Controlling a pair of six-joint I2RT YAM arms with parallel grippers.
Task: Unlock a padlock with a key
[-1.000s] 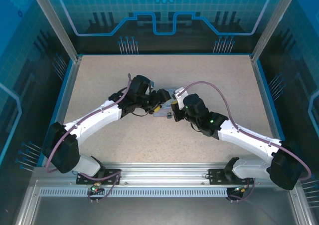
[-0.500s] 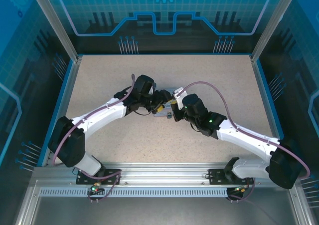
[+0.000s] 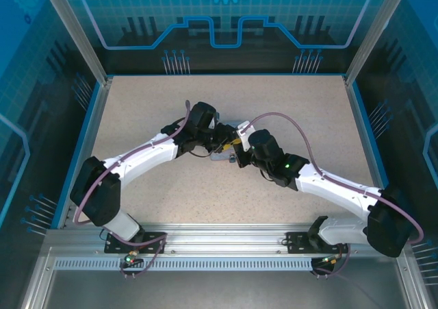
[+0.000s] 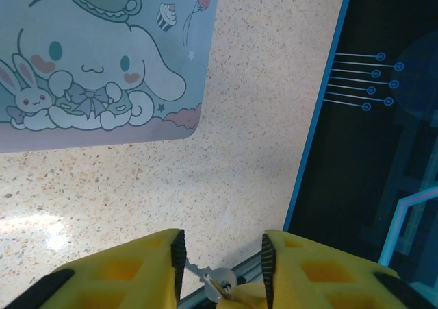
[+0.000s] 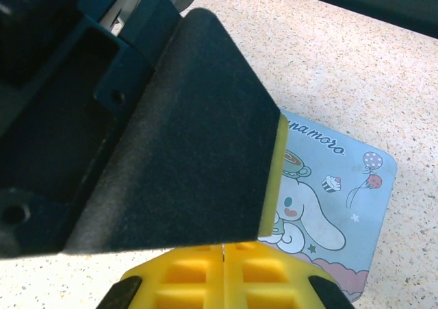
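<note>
Grippers meet over a pale blue cartoon-printed rectangular mat point(image 4: 102, 62).
The left wrist view alone shows a tiny thin metal key point(image 4: 213, 283) between the spread yellow fingers of the left gripper point(image 4: 222, 261). The right gripper point(image 5: 224, 254) has its fingers pressed together.

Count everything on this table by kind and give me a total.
Arms: 2, left arm, right arm
End effectors: 2, left end effector, right end effector
Cartoon-printed blue mat: 1
Small metal ringed piece, likely the key: 1
Total: 6
</note>
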